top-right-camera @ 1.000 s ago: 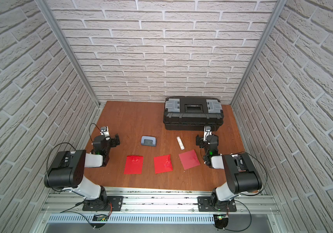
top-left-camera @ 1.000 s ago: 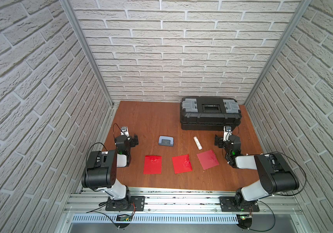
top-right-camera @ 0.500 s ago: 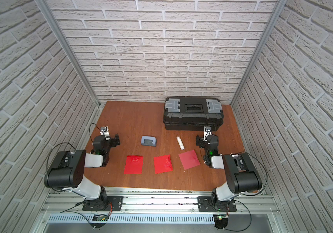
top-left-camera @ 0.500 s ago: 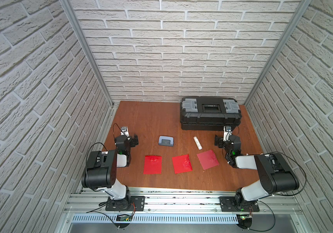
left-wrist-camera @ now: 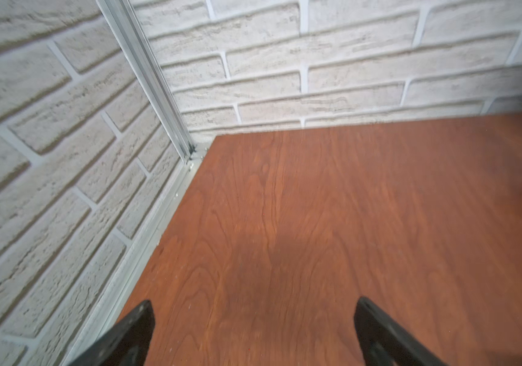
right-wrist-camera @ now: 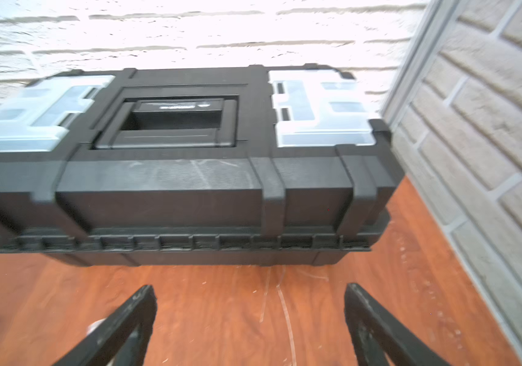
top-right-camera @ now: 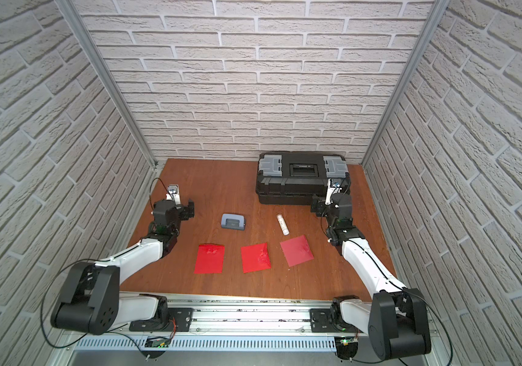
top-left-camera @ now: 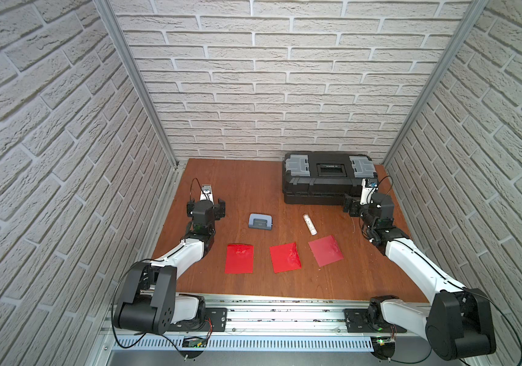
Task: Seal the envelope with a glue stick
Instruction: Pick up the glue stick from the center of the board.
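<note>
glue stick [top-left-camera: 309,224], smooth white cylinder, lay on grained wood table [top-left-camera: 253,187] in both top views; left gripper [left-wrist-camera: 253,302] and right gripper [right-wrist-camera: 250,286] gaped empty.

Both top views are bright and evenly lit, with only faint, soft shadows on the reddish-brown wooden tabletop [top-left-camera: 253,190]. Focus is sharp, and the small white cylindrical glue stick [top-left-camera: 310,224] reads crisply. The wide lens bends the white brick-pattern walls [top-left-camera: 47,126] near the frame edges. The left wrist view is slightly soft, with a dim shadow patch on the wood. In the right wrist view the black plastic toolbox [right-wrist-camera: 174,190] is smeared by blur, and the wall behind it is blown out to white glare.
</note>
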